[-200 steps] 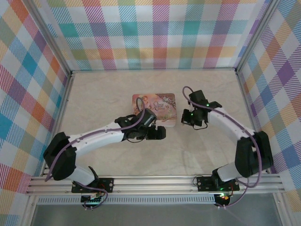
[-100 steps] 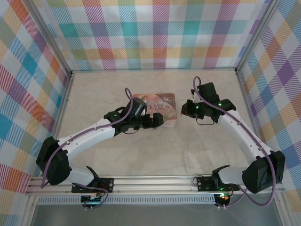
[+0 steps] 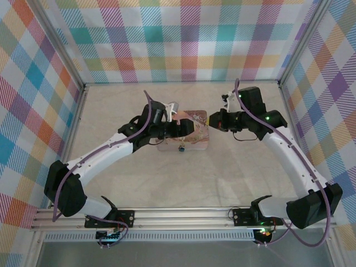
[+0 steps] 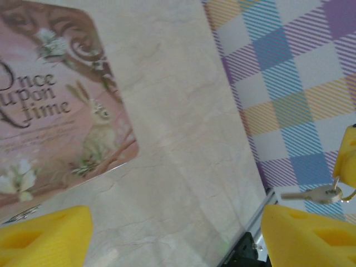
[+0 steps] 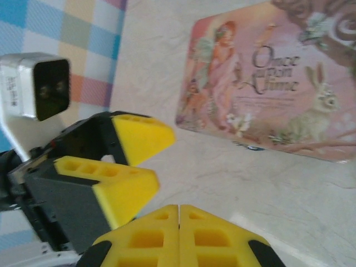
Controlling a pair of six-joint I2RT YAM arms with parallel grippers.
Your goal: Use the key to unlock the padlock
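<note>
Fingers [image 4: 50, 233] of the left gripper [image 3: 185, 129] stood apart, holding nothing, above one pink picture-printed tin [image 3: 198, 133]. One tiny padlock [image 3: 182, 148] lay at the tin's near edge. The right gripper [image 5: 179, 214] was pinched closed on one silvery key [image 4: 311, 194].

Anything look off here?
Nothing spilled or damaged. The key juts sideways from the tip of the shut right gripper, seemingly held only near its ring; the padlock sits at the edge of the tin.

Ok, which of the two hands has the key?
The right hand: it is shut, with the key sticking out at its tip. The left hand is open and holds nothing.
</note>
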